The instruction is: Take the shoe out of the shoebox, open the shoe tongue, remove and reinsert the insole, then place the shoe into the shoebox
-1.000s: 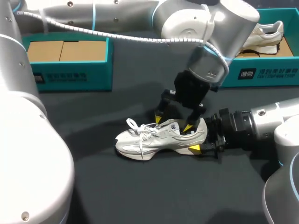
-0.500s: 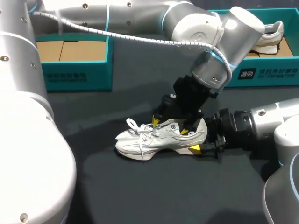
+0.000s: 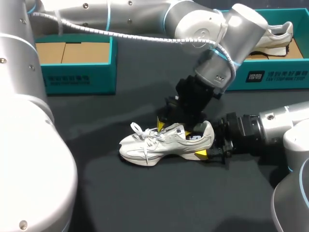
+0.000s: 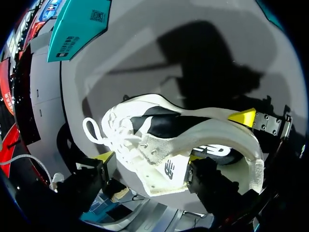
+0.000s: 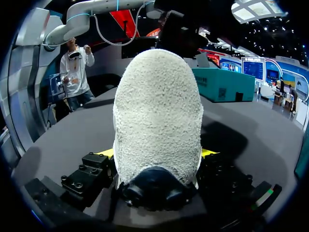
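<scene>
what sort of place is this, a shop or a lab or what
Probably a robot test or demo bench, not a shop: the left arm and right arm meet at one white shoe on a dark table, with an open teal shoebox behind.

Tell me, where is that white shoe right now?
The white shoe stands on the dark table near the middle of the head view, its heel clamped by the right gripper, with the left gripper at its opening.

We work over a table [image 3: 145, 203] covered in dark grey matte cloth, lit from above, with soft shadows falling across it.
</scene>
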Tool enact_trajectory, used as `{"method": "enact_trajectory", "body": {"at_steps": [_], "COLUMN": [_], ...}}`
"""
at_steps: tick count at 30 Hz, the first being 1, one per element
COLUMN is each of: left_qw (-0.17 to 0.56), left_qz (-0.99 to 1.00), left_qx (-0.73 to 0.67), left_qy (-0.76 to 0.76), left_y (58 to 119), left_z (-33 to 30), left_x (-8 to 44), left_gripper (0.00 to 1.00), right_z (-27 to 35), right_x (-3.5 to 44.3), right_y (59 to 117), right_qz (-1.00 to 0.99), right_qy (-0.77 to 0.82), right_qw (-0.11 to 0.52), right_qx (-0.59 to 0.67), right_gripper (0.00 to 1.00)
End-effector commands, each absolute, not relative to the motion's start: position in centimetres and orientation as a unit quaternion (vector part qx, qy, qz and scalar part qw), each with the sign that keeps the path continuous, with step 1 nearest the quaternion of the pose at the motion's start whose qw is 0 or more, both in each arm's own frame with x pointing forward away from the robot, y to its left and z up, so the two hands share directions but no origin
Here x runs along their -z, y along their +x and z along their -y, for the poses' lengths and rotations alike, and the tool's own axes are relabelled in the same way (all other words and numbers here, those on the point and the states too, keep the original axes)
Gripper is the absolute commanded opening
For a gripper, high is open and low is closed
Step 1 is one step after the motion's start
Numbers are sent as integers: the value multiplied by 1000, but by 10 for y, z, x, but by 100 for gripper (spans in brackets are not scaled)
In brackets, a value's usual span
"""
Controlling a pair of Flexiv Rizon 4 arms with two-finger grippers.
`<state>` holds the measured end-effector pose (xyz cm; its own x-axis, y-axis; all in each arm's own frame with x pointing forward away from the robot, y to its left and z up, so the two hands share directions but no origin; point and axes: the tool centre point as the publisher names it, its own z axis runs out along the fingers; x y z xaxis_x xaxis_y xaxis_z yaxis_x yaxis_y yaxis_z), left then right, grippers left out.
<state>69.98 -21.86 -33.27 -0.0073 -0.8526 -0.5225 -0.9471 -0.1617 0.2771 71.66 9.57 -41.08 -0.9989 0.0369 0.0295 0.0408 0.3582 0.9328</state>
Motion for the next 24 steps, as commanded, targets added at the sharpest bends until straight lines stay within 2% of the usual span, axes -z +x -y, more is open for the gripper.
{"method": "enact_trajectory", "body": {"at_steps": [1,4,8,14,17,18,19,20,24], "left_qw": [82,86,91,104,105,102,100,98,84], "left_qz": [-649,-651,-653,-651,-648,-646,-647,-646,-643], "left_qx": [-284,-280,-276,-262,-251,-248,-243,-239,-223], "left_qy": [-701,-700,-699,-705,-712,-714,-716,-718,-728], "left_y": [695,695,697,697,699,700,700,701,703], "left_z": [212,213,213,212,206,204,201,198,185], "left_x": [324,322,321,316,312,310,309,307,301], "left_gripper": [75,67,51,38,23,15,3,0,0], "right_z": [-96,-96,-96,-96,-96,-96,-96,-96,-96], "right_x": [410,410,410,410,410,410,410,410,410], "right_y": [716,716,716,716,716,716,716,716,716], "right_qz": [825,825,825,825,825,825,825,825,825], "right_qy": [-24,-24,-24,-24,-24,-24,-24,-24,-24], "right_qw": [2,2,2,2,2,2,2,2,2], "right_qx": [564,564,564,564,564,564,564,564,564], "right_gripper": [0,0,0,0,0,0,0,0,0]}}
